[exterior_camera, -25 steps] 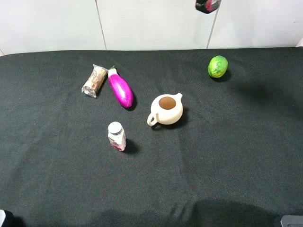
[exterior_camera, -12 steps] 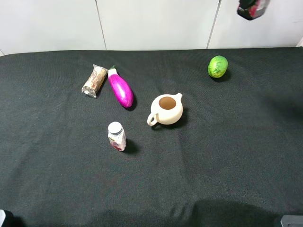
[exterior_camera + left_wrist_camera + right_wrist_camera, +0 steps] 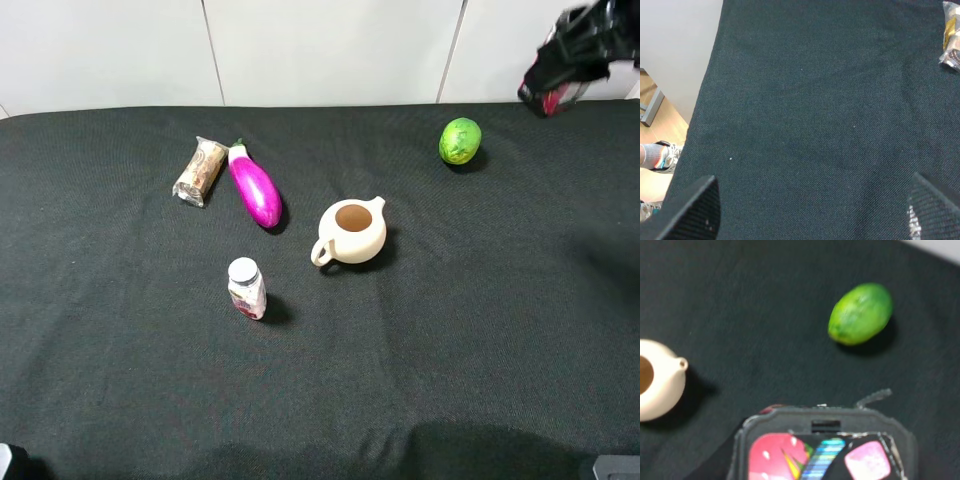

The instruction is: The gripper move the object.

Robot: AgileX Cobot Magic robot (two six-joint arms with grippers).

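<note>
Your right gripper (image 3: pixel 572 68) is clamping the object (image 3: pixel 548 98), carrying it in the air by the cloth's (image 3: pixel 480 330) far right edge, right of the lime (image 3: pixel 460 140). The teapot (image 3: pixel 352 232) is sitting lidless mid-table, showing brown inside; you cannot tell whether that is liquid. The bottle (image 3: pixel 246 288) is standing capped near it, its contents hidden. The eggplant (image 3: pixel 255 185) and packet (image 3: pixel 200 171) are lying side by side at far left. Bare cloth is stretching wide across the near and right sides. Your left gripper (image 3: pixel 812 212) is hanging with its jaws apart, holding nothing, by the cloth's left edge.
</note>
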